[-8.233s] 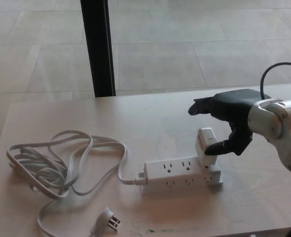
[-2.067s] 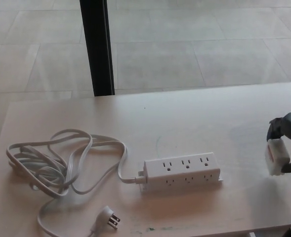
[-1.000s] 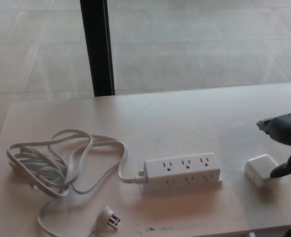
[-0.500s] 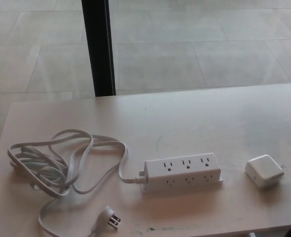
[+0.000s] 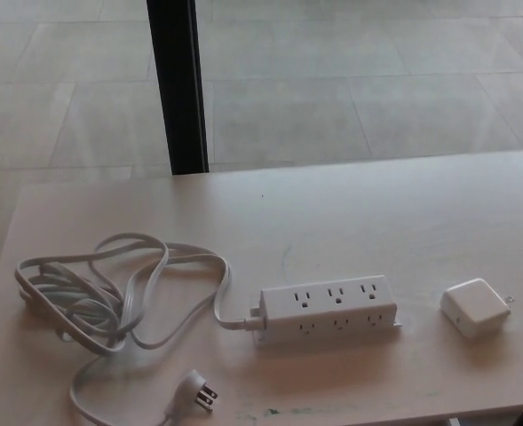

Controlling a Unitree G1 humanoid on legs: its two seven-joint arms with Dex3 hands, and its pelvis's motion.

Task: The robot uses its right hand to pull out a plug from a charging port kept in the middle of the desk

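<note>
Note the plug point(image 5: 475, 307): a white charger block lying on its side on the tabletop point(image 5: 350, 222), just to the right of the charging port point(image 5: 328, 309), apart from it, its prongs pointing away toward the table's right edge. A second ago your right robot hand was still beside that block at the right margin; half a second ago it had already gone, and now neither robot hand is in view, so you cannot tell whether the fingers are spread or closed. The port itself sits where it sat before the pull, mid-table, every visible socket empty. Its own cord point(image 5: 110, 293) remains heaped in loose loops to the left, ending in a grey wall plug point(image 5: 195, 391) near the front edge, unplugged and untouched. Read this as the job done: block out of the strip, set down, released, arm withdrawn. Nothing further looks needed from you, unless the block's nearness to the right edge bothers you.
</note>
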